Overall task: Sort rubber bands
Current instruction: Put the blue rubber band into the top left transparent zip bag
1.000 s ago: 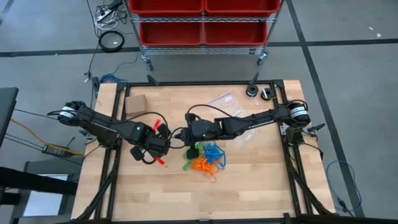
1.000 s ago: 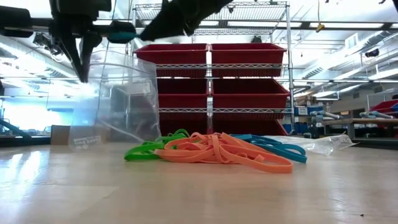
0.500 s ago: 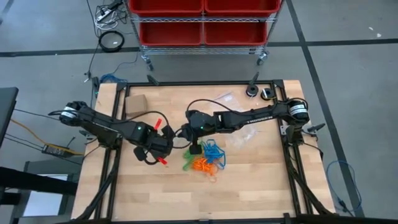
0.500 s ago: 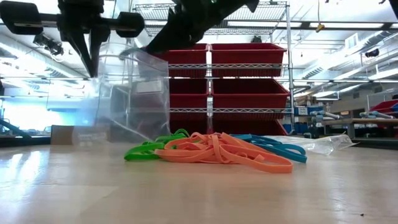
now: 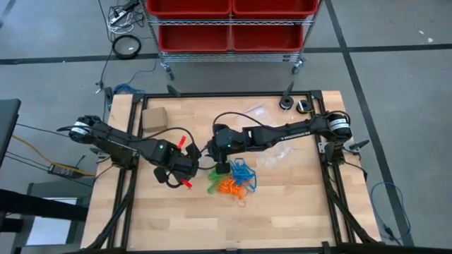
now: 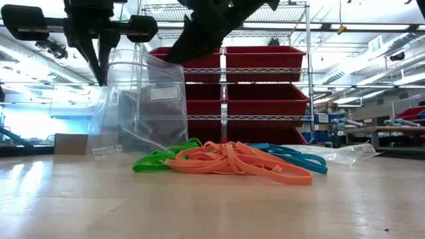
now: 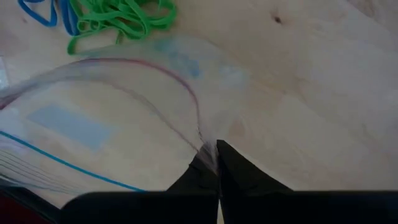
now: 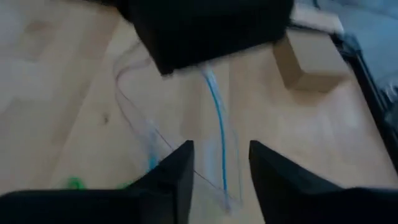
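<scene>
The rubber bands lie in a heap of green, orange and blue loops at the table's middle, also seen in the low view. A clear zip bag hangs upright just left of the heap, its bottom edge on the wood. My left gripper is shut on the bag's rim. My right gripper is open beside the bag's mouth, a finger on either side of the blue-lined rim; I cannot tell whether it touches. My left gripper pinches the bag's top rim between its two shut fingers, where the zip lines run together. The fingers come from above, pointing steeply down. The bag hangs below them with its mouth bowed open and its bottom on the table.
A small tan cardboard box sits at the far left. More clear bags lie at the far middle and right of the heap. Red bins on a wire rack stand beyond the far edge. Bare wood spans the near half.
The hanging bag has shifted toward the rubber bands heap and stands taller, its mouth end now close under my right gripper. My left gripper has kept its hold on the rim.
</scene>
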`<state>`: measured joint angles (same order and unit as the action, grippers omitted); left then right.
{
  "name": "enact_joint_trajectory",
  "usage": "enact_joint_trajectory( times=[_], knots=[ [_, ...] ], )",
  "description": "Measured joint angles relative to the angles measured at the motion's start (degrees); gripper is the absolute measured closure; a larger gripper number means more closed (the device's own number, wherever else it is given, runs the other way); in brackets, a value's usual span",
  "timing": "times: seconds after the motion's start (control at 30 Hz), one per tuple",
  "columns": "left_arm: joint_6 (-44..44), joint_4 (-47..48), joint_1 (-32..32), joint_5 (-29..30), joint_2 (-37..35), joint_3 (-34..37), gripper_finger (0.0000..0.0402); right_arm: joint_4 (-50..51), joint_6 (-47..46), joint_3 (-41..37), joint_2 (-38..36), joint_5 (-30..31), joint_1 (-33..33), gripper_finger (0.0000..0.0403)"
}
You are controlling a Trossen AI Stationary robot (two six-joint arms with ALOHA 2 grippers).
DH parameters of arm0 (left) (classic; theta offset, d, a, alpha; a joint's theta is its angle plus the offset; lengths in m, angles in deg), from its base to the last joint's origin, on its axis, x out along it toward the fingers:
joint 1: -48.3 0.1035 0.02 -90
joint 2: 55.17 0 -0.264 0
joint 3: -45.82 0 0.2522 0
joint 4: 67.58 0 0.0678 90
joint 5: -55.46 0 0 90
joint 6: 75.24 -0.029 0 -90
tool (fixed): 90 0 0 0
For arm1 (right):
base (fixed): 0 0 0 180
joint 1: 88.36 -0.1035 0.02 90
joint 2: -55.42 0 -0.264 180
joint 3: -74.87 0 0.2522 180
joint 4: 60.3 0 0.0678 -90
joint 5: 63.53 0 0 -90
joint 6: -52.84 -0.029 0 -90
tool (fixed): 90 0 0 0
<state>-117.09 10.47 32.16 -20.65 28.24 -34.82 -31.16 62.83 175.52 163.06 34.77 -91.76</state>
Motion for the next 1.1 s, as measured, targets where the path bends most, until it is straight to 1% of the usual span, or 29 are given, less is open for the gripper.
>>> enact_joint_trajectory(
  times=[0.1, 0.2, 0.27, 0.37, 0.47, 0.57, 0.63, 0.7, 0.83, 0.9, 1.1],
  knots=[
    [0.21, 0.33, 0.0, 0.0, 0.0, 0.0, 0.0401, 5.62, -1.5, 0.01, -2.18, 1.65, -0.59, 0.0238],
    [0.33, 0.41, 0.0, 0.0, 0.0, 0.0, 0.0401, 12.7, -4.29, -0.86, -4.13, 2.94, -1.96, 0.0236],
    [0.36, 0.54, 0.02, 0.02, 0.0, 0.0, 0.0401, 14.68, -6.76, -3.79, -5.32, 2.98, -2.98, 0.0241],
    [0.45, 0.37, 0.02, 0.02, 0.0, 0.0, 0.0401, 14.52, -10.31, -10.25, -6.2, 2.58, -4.58, 0.0249],
    [0.87, 0.33, 0.02, 0.02, 0.0, 0.0, 0.0401, 11.49, -14.04, -17.27, -6.16, 1.95, -5.72, 0.0258],
    [1.52, 0.31, 0.02, 0.02, 0.0, 0.0, 0.0401, 3.02, -16.88, -22.96, -6.16, -1.66, -6.26, 0.0265],
    [1.56, 0.24, 0.02, 0.02, 0.0, 0.0, 0.0401, -1.08, -18.04, -25.29, -6.16, -2.63, -6.36, 0.0269],
    [1.58, 0.18, 0.02, 0.02, 0.0, 0.0, 0.0401, -2.94, -18.43, -26.79, -6.16, -2.77, -6.33, 0.0272],
    [1.8, -0.22, 0.02, 0.0, 0.0, 0.0, 0.0401, -5.26, -19.21, -28.34, -6.16, -6.29, -6.18, 0.0279],
    [1.8, -0.25, 0.02, 0.0, 0.0, 0.0, 0.0401, -5.23, -19.12, -28.51, -6.16, -6.61, -6.22, 0.0284],
    [1.82, -0.39, 0.02, -0.02, 0.0, 0.0, 0.0401, -5.27, -18.97, -28.54, -4.81, -7.49, -6.2, 0.0316]
  ],
)
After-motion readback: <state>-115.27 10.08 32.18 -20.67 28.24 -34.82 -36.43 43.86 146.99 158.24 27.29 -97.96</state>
